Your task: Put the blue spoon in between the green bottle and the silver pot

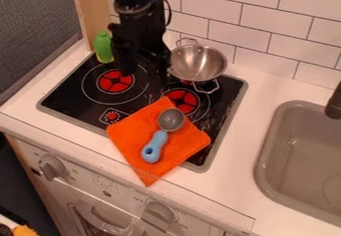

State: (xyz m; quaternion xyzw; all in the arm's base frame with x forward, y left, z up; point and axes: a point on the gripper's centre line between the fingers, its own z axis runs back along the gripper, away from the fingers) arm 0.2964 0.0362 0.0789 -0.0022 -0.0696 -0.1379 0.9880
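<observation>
My gripper (142,78) released, fingers apart above stove (65,98) | spoon (154,147) lies on orange cloth (130,130) | done: none of the transfer, I judge | left: I grasp, lift, set it between bottle (103,47) and pot (198,63)

The top edge cuts off my arm (136,8), and I lose the pincer's (144,79) outline against the black stovetop (70,96), partly hidden under the orange cloth (126,129). The right edge crops the sink (264,155) and faucet (334,105); I can't identify the cropped orange thing (25,231), lower left.
</observation>
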